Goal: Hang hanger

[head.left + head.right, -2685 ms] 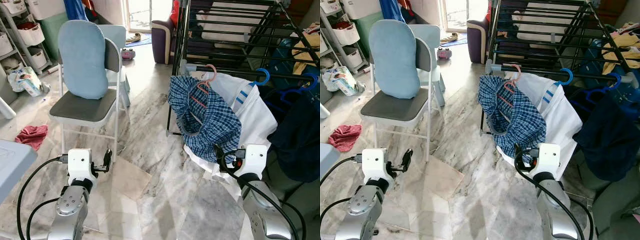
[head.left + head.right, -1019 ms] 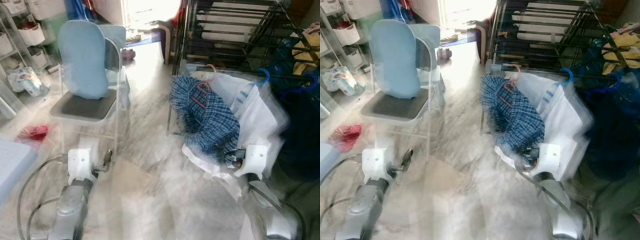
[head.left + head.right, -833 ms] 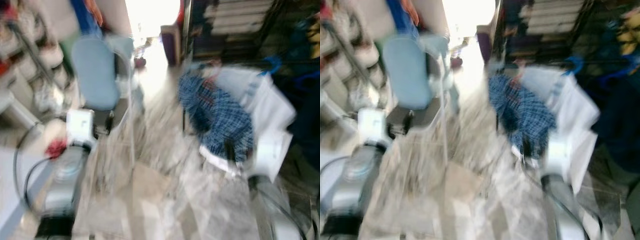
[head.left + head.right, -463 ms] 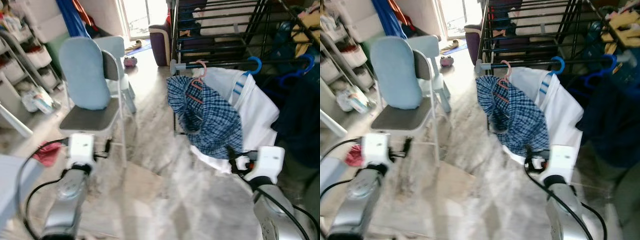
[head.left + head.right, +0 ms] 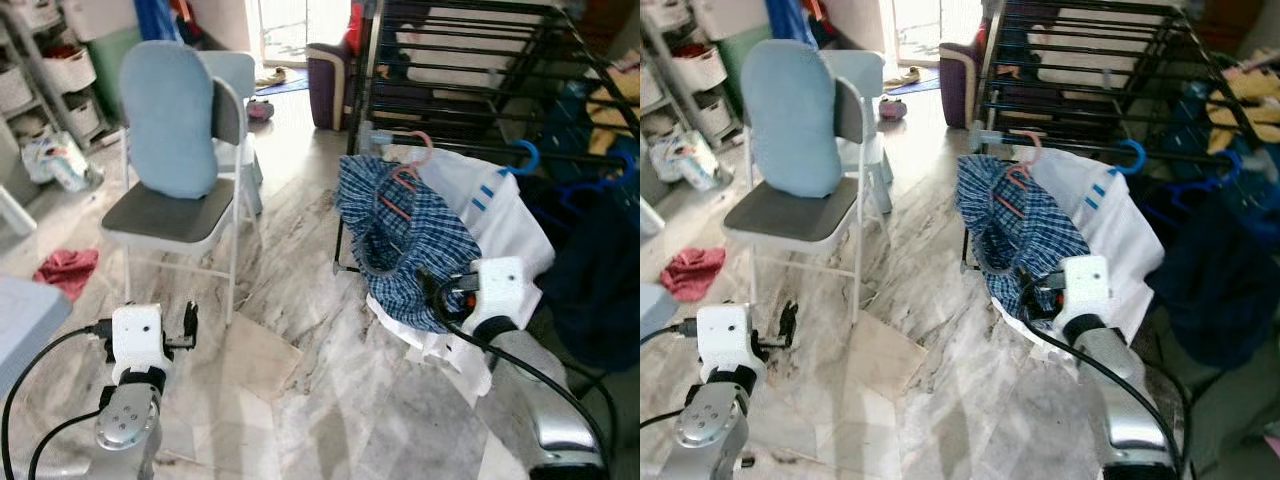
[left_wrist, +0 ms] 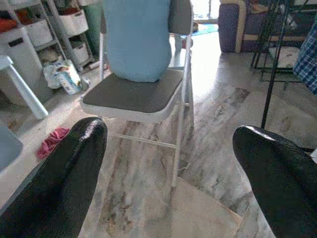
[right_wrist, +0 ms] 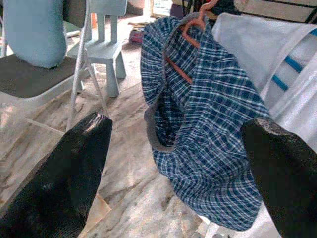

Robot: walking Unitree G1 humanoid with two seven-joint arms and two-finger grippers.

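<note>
1. Left eye view: black metal drying rack (image 5: 470,60), the largest item, stands ahead and to the right; its front rail carries the hangers.
2. Grey folding chair with pale blue cushion (image 5: 175,150) stands on the marble floor (image 5: 300,400), well apart from the rack.
3. White garment with blue stripes (image 5: 495,225) and dark navy garment (image 5: 600,270) hang beside the task's item, on blue hangers.
4. Blue-and-white checked shirt (image 5: 415,240) droops from the pink plastic hanger (image 5: 405,175). It is soft and limp, probably light, and sags to one side, so it may slide off if tilted.
5. The pink plastic hanger is thin, stiff and likely somewhat slippery. Its hook appears to point up over the rail; its long axis slopes downward. The neck below the hook looks the best hold.
6. Right gripper (image 7: 173,148) is spread wide, holding nothing, facing the shirt from just in front.
7. Left gripper (image 6: 168,163) is likewise wide apart and empty, low near the chair.
</note>
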